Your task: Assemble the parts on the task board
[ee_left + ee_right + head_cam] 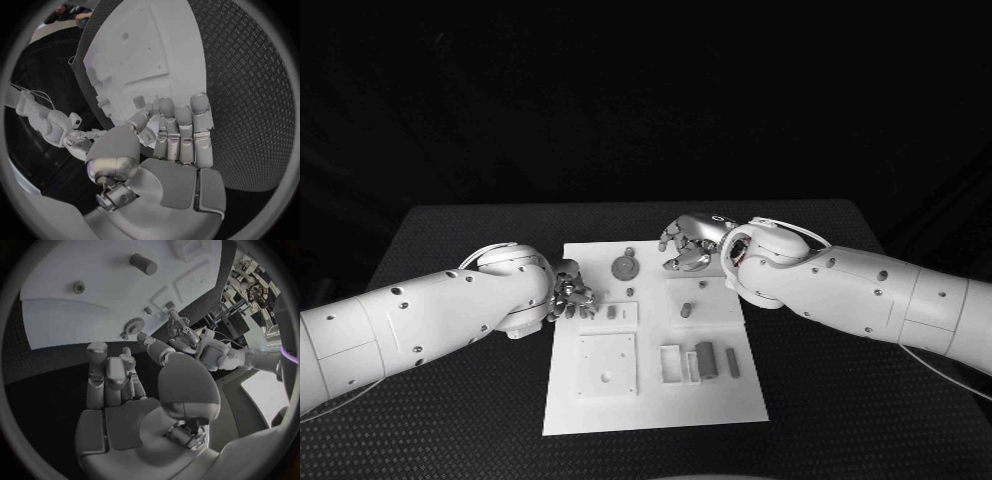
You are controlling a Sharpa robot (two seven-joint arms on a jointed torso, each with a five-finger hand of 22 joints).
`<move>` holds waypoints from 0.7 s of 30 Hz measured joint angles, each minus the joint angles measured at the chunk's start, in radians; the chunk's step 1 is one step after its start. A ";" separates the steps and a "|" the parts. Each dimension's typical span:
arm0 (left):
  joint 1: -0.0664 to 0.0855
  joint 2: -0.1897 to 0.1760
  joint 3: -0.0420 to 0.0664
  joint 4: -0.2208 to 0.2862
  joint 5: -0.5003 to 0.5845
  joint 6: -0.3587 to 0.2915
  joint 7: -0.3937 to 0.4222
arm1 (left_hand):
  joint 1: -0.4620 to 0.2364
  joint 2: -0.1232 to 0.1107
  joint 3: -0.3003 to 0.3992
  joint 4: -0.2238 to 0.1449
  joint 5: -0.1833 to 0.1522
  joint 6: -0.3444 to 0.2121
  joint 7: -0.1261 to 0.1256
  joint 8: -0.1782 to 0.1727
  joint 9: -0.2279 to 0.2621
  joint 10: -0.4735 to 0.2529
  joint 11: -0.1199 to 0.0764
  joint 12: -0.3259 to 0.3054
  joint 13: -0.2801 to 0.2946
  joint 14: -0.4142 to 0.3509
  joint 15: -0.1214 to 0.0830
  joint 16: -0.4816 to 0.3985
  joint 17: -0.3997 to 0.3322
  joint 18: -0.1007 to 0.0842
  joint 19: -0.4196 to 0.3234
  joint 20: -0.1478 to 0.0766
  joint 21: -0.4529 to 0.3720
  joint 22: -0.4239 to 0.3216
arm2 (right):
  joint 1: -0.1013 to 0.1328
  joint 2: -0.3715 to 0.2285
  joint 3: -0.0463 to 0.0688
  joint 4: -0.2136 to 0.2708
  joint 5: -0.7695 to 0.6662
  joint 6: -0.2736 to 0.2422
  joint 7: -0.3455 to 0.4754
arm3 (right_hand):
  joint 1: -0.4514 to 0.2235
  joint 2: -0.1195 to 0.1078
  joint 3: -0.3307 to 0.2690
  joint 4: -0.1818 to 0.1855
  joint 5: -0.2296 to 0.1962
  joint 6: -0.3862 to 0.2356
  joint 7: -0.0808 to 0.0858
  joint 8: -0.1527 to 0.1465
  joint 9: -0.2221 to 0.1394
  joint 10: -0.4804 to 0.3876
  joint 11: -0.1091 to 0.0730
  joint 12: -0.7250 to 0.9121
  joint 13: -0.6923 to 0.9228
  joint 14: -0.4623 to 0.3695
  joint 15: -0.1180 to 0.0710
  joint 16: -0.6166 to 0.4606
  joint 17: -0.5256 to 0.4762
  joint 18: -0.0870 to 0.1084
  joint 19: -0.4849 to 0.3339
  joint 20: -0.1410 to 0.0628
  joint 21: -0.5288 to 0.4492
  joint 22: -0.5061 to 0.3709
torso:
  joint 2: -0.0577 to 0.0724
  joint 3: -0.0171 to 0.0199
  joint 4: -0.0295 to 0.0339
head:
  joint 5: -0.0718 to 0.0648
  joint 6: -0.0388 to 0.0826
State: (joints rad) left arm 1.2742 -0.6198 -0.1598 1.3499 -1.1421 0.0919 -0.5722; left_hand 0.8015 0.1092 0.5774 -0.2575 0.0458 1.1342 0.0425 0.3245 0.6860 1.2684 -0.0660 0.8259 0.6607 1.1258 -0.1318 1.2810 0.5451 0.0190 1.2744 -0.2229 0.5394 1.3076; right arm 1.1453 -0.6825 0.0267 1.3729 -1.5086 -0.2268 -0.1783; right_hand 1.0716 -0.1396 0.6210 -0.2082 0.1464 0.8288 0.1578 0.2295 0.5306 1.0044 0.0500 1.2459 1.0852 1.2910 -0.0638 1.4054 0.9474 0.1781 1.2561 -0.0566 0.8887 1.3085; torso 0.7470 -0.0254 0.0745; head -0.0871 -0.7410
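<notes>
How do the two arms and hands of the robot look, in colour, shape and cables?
Both arms have smooth white rounded shells with small dark dots. The left arm and right arm each end in a silver metallic hand with segmented fingers: left hand, right hand. A thin pale cable loops over each wrist.

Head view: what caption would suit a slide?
Both hands, left and right, hover over the white board with its small parts.

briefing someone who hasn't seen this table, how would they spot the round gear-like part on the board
Start at the white task board in the middle of the black table, and go to its far end, between the two hands. The gear lies flat there, just left of the right hand. It is the only round, toothed disc; the other parts nearby are small pegs and blocks.
</notes>
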 measured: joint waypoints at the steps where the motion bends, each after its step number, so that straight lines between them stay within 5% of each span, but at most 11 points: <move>1: 0.000 0.001 0.000 0.000 -0.001 0.000 0.000 | 0.000 0.000 0.000 0.000 0.000 0.000 0.000 0.000 0.000 0.000 0.000 0.003 0.000 0.000 0.000 0.000 0.000 0.000 0.000 0.000 0.001 0.000 | 0.000 0.000 0.000 0.000 0.000 0.000 0.000 | 0.000 0.000 0.000 0.000 0.000 0.000 0.000 0.000 0.000 0.000 0.000 0.000 0.000 0.000 0.000 0.000 0.000 0.000 0.000 0.000 0.000 0.000 | 0.000 0.0000 -0.0001 | 0.000 0.000; 21: -0.002 -0.002 -0.006 0.008 -0.006 0.019 0.001 | 0.001 -0.001 0.006 -0.009 -0.003 0.005 -0.002 -0.002 0.001 0.004 0.003 0.003 0.003 0.002 0.002 0.004 0.002 0.000 0.002 0.002 0.008 0.000 | 0.000 0.000 0.000 0.000 0.000 0.002 0.000 | 0.000 0.000 0.000 0.000 0.000 0.003 0.001 0.000 0.000 0.000 0.000 0.000 0.000 0.000 0.000 0.000 0.000 0.000 0.000 0.000 0.000 0.000 | 0.000 0.0000 0.0008 | 0.000 -0.004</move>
State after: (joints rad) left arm 1.2718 -0.6217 -0.1658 1.3577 -1.1481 0.1105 -0.5716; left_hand 0.8027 0.1080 0.5837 -0.2665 0.0433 1.1393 0.0405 0.3225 0.6867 1.2724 -0.0632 0.8284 0.6640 1.1276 -0.1299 1.2850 0.5471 0.0190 1.2761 -0.2212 0.5470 1.3074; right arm 1.1453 -0.6830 0.0267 1.3728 -1.5086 -0.2251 -0.1787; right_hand 1.0716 -0.1396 0.6210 -0.2082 0.1464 0.8319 0.1591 0.2295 0.5307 1.0044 0.0500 1.2458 1.0853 1.2910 -0.0638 1.4054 0.9475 0.1780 1.2557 -0.0561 0.8887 1.3085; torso 0.7468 -0.0254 0.0753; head -0.0871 -0.7450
